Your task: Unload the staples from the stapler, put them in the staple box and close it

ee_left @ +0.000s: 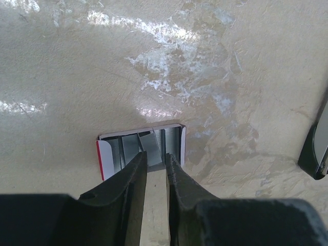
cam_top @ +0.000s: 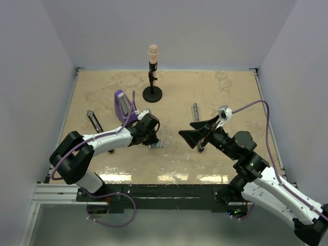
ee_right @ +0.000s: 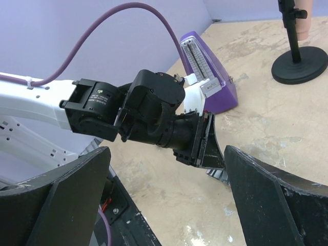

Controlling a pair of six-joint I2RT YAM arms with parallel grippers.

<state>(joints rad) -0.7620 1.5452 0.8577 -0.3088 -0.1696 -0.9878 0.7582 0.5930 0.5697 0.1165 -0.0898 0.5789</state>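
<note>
The staples (ee_left: 150,143) are several silvery strips, one tilted, in a small open white box with a red side (ee_left: 106,154). My left gripper (ee_left: 156,160) is low over the box, its fingers drawn close, and the tilted strip's near end sits between the tips. In the top view the left gripper (cam_top: 151,137) is mid-table above the box (cam_top: 157,145). The slim black stapler (cam_top: 94,121) lies on the table to the far left, apart from both grippers. My right gripper (cam_top: 190,134) is wide open and empty, facing the left gripper (ee_right: 205,148).
A purple wedge-shaped object (cam_top: 121,105) stands behind the left arm and also shows in the right wrist view (ee_right: 210,72). A microphone-like stand on a black round base (cam_top: 152,93) is at the back. A slim grey-black bar (cam_top: 195,112) lies behind the right gripper.
</note>
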